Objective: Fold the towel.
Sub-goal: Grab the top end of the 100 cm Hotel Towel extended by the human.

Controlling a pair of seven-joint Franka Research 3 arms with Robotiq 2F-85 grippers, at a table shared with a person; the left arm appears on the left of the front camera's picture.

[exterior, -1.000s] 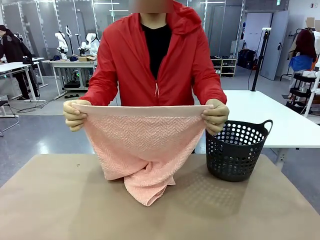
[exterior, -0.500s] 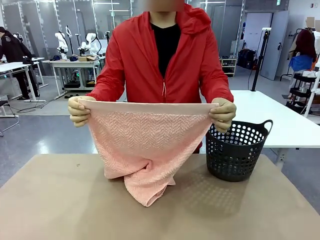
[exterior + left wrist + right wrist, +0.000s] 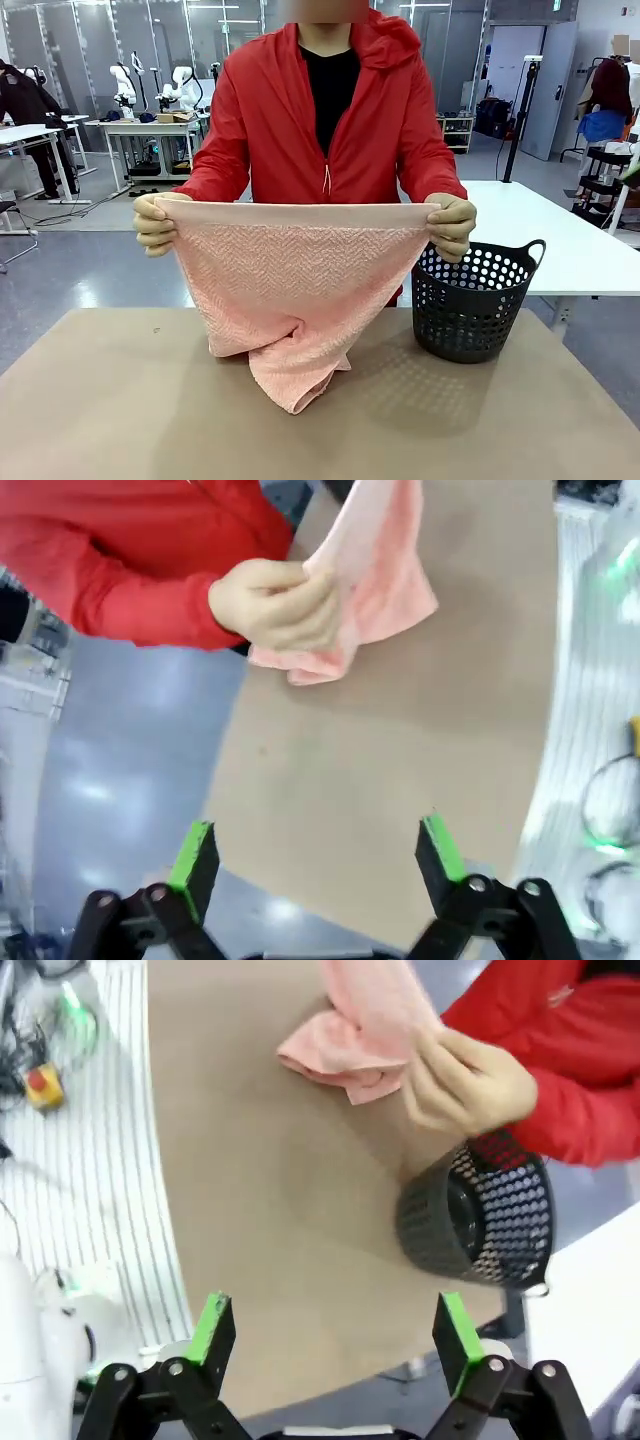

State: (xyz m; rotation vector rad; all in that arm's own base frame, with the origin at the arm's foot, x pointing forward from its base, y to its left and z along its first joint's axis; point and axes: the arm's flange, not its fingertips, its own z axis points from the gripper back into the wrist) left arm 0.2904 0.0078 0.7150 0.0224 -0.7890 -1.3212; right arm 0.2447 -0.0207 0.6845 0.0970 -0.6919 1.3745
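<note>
One towel (image 3: pixel 290 290) hangs at the centre of the front view. A hand (image 3: pixel 155 222) at mid-left and a second hand (image 3: pixel 452 225) at mid-right pinch its top corners. Its top edge runs level from left to right, and its lower end is bunched on the counter (image 3: pixel 120 400). One basket (image 3: pixel 470 310) stands on the counter at right. The left pincer (image 3: pixel 317 840) is spread wide at the frame bottom, well apart from the towel at top centre. The right pincer (image 3: pixel 332 1310) is also spread and well apart from the towel at the top of its frame.
</note>
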